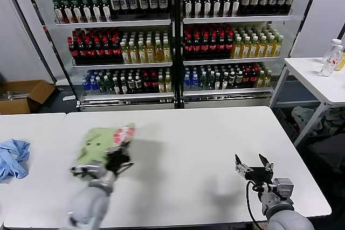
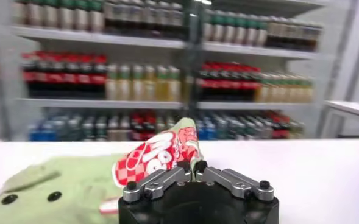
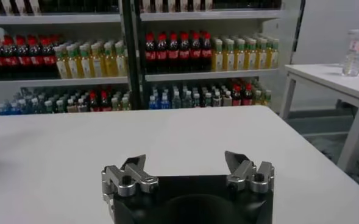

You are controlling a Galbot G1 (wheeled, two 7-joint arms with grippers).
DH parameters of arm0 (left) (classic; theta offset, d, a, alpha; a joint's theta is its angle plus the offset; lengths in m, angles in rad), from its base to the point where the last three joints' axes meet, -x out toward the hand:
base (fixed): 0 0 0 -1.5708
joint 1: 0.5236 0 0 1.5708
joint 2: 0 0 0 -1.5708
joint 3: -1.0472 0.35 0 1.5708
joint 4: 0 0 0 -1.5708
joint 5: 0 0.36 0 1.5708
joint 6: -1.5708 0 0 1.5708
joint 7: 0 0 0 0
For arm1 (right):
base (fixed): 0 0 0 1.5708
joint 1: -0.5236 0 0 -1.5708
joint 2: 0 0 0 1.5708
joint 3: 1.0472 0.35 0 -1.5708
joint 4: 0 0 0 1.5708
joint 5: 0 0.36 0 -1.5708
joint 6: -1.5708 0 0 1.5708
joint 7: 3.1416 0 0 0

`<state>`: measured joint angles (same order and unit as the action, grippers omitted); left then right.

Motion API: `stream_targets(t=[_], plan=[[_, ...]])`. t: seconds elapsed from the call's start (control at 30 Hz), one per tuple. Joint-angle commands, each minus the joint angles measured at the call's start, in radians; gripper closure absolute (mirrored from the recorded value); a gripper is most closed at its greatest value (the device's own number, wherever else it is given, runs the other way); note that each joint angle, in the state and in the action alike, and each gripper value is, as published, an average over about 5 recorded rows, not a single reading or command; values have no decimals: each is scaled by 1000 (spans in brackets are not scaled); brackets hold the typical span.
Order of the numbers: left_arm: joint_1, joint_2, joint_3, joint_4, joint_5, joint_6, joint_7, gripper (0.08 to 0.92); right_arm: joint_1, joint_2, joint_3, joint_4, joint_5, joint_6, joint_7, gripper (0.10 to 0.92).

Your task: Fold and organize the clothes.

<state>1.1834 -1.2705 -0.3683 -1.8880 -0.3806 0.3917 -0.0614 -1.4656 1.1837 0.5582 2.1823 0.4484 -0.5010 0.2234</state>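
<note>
The light green shirt (image 1: 99, 143) lies bunched on the white table (image 1: 205, 138) at the left, its red-and-pink print (image 1: 122, 134) turned up at its right edge. My left gripper (image 1: 119, 153) is shut on the shirt's printed edge. In the left wrist view the fingertips meet at the print (image 2: 161, 152), with green fabric and two dark buttons (image 2: 33, 197) to one side. My right gripper (image 1: 252, 163) is open and empty, low over the table's front right; the right wrist view shows its jaws wide apart (image 3: 186, 163) above bare tabletop.
A blue cloth (image 1: 13, 157) lies on the adjoining table at far left. Drink coolers (image 1: 172, 36) stand behind. A side table (image 1: 318, 79) with bottles (image 1: 331, 57) is at the right. A cardboard box (image 1: 24, 95) sits on the floor at left.
</note>
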Motion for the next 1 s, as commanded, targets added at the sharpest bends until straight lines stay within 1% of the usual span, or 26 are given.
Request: stream_targets(t=[0.03,0.13,0.2,0.27,0.33,0.43,0.5,0.67,0.73,0.83,1.0], plan=[[-247,-172,428,201,80,30,-148,907,-21,3,40,30,1,-1,-2,203],[-275,-201,441,300,70,-10,-165,907,-19,4,43,33,1,-5,-5,203],[-286,-217,437,342,94,-33,-154,907,-14,4,40,34,1,-8,-6,203],[-291,-222,428,354,123,-58,-135,905,-8,1,34,33,1,-9,-8,203],[-286,-215,420,341,142,-111,-114,884,3,-2,24,29,3,-7,-11,203],[-263,-181,412,279,167,-218,-86,812,28,-4,-3,17,10,1,-10,203],[-235,-151,399,204,165,-273,-73,751,55,-2,-37,2,15,7,-8,203],[-105,-76,297,-3,125,-329,-57,613,182,21,-193,-77,15,12,9,203],[-43,-46,230,-58,119,-353,-58,552,260,50,-271,-144,19,13,27,203],[51,-20,109,-109,92,-384,-73,465,380,117,-374,-275,40,10,68,203],[192,-8,-69,-147,40,-402,-98,318,560,243,-510,-483,52,0,117,203]])
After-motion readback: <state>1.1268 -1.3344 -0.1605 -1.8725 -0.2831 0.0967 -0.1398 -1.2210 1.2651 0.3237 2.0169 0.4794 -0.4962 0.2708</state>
